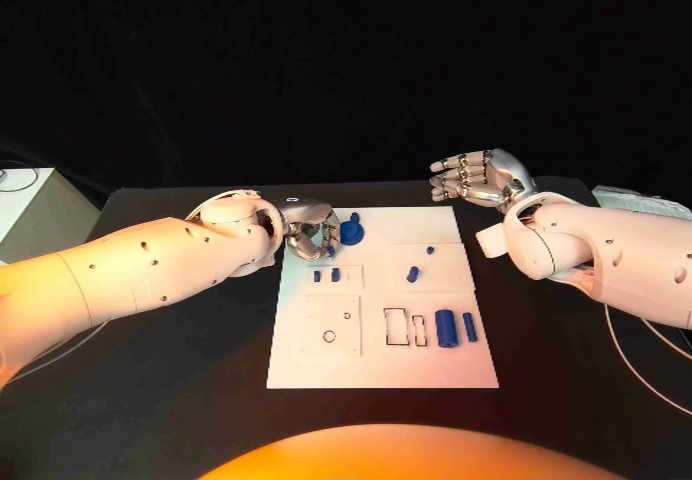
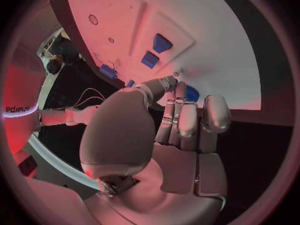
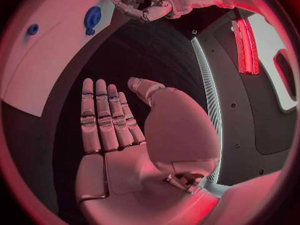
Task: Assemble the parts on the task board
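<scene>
The white task board (image 1: 382, 365) lies mid-table. My left hand (image 1: 310, 232) hovers at the board's far left corner with its fingers (image 2: 181, 116) curled in and thumb tip against them, a small blue part held between. A larger blue part (image 1: 352, 232) stands just beside those fingers. Small blue parts (image 1: 326, 275) and another (image 1: 413, 273) lie mid-board, and two blue cylinders (image 1: 456, 328) lie at its right. My right hand (image 1: 483, 178) hangs off the board's far right corner, fingers (image 3: 106, 117) straight, holding nothing.
Two empty rectangular recesses (image 1: 405, 328) sit left of the cylinders, beside a square plate with holes (image 1: 332, 327). A white box (image 1: 29, 215) stands at the table's left edge and a pale object (image 1: 642, 200) at the far right.
</scene>
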`<action>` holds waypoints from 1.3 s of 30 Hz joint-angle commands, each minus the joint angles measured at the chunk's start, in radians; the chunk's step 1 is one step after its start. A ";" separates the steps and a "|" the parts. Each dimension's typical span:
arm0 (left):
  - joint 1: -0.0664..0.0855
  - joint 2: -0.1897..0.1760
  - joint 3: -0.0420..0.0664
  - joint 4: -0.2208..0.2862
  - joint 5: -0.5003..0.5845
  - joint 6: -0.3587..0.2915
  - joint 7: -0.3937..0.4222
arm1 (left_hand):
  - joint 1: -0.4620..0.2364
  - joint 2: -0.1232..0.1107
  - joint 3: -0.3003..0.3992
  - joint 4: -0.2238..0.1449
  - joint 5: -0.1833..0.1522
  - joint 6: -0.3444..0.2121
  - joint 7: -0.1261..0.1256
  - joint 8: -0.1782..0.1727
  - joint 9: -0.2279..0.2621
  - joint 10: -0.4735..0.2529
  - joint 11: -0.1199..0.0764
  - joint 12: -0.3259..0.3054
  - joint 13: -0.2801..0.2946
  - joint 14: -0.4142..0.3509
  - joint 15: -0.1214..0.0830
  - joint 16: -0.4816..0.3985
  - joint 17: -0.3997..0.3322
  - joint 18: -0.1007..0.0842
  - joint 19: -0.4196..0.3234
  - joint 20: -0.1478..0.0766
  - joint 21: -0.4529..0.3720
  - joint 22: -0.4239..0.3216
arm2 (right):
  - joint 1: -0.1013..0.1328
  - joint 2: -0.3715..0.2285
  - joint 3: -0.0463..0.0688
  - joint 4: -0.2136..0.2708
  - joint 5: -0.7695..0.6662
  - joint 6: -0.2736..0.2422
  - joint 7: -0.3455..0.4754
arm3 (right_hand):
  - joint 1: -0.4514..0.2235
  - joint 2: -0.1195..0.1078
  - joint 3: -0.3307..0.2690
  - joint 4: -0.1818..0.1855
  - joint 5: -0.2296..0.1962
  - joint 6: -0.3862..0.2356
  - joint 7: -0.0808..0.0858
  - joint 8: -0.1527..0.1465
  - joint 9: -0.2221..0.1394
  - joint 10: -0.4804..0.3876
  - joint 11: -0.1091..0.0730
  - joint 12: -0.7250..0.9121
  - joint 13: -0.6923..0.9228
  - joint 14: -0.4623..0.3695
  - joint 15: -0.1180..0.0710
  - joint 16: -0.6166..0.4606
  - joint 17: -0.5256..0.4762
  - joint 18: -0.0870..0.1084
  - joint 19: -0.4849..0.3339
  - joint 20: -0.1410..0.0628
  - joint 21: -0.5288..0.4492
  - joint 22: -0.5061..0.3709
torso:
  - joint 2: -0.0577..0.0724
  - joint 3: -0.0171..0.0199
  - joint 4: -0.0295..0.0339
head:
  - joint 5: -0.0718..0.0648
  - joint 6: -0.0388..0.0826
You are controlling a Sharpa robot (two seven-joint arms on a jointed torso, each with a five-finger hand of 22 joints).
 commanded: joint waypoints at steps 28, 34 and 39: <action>-0.003 0.012 -0.002 -0.016 -0.025 0.053 -0.028 | -0.010 0.003 -0.004 -0.003 -0.005 0.013 -0.001 -0.002 0.004 0.011 -0.001 -0.009 0.000 0.004 -0.003 0.002 0.000 -0.018 0.002 0.001 0.001 0.000 | -0.001 0.004 0.000 -0.003 -0.006 0.016 0.010 | -0.003 0.004 -0.001 -0.002 0.000 0.003 0.001 -0.006 -0.002 -0.004 0.000 -0.005 -0.001 0.003 0.003 -0.005 -0.003 0.005 0.006 0.003 -0.004 -0.004 | -0.001 -0.0002 0.0007 | 0.005 -0.010; -0.003 0.011 -0.002 -0.016 -0.028 0.052 -0.032 | -0.009 0.004 -0.005 -0.005 -0.006 0.019 -0.002 -0.003 0.006 0.017 -0.002 -0.011 0.001 0.005 -0.004 0.003 0.001 -0.019 0.004 0.000 0.003 0.002 | -0.001 0.004 0.000 -0.004 -0.006 0.016 0.010 | -0.003 0.004 -0.001 -0.002 0.000 0.003 0.001 -0.006 -0.002 -0.004 0.000 -0.005 -0.001 0.003 0.003 -0.005 -0.003 0.005 0.006 0.003 -0.004 -0.004 | -0.001 -0.0001 0.0006 | 0.005 -0.010; -0.003 0.010 -0.002 -0.015 -0.028 0.045 -0.030 | -0.010 0.005 -0.006 -0.007 -0.006 0.025 -0.003 -0.003 0.008 0.022 -0.003 -0.013 0.002 0.007 -0.005 0.004 0.004 -0.020 0.007 -0.001 0.005 0.005 | -0.001 0.004 0.000 -0.004 -0.006 0.016 0.010 | -0.003 0.004 -0.001 -0.002 0.000 0.003 0.001 -0.006 -0.002 -0.004 0.000 -0.005 -0.001 0.003 0.003 -0.005 -0.003 0.005 0.006 0.003 -0.004 -0.004 | -0.001 0.0000 0.0007 | 0.005 -0.010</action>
